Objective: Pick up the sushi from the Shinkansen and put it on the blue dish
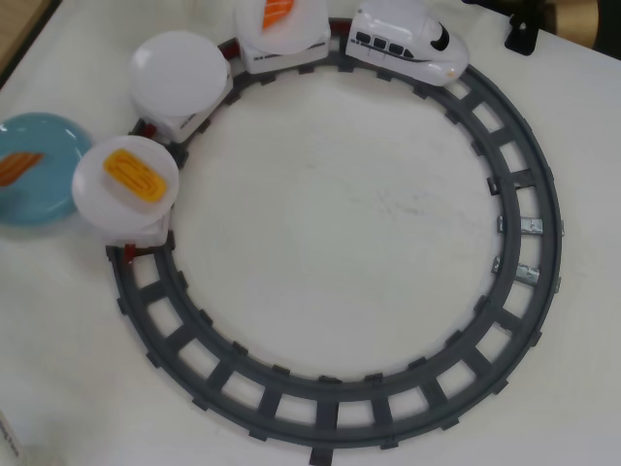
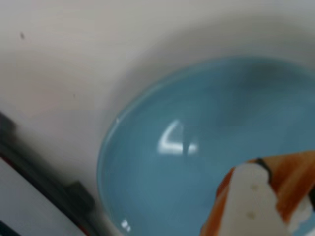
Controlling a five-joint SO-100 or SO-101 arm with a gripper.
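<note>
Sushi (image 1: pixel 19 167) lying on blue dish (image 1: pixel 49 146); no legible writing

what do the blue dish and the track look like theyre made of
The blue dish looks like glossy plastic or glazed ceramic: the wrist view shows a sharp white highlight on its smooth surface, and the look alone cannot settle which. The track looks like moulded grey plastic with a matte finish: mostly uniform colour, evenly repeated ties, no shine in the overhead view except on two silver ties at the right.
</note>
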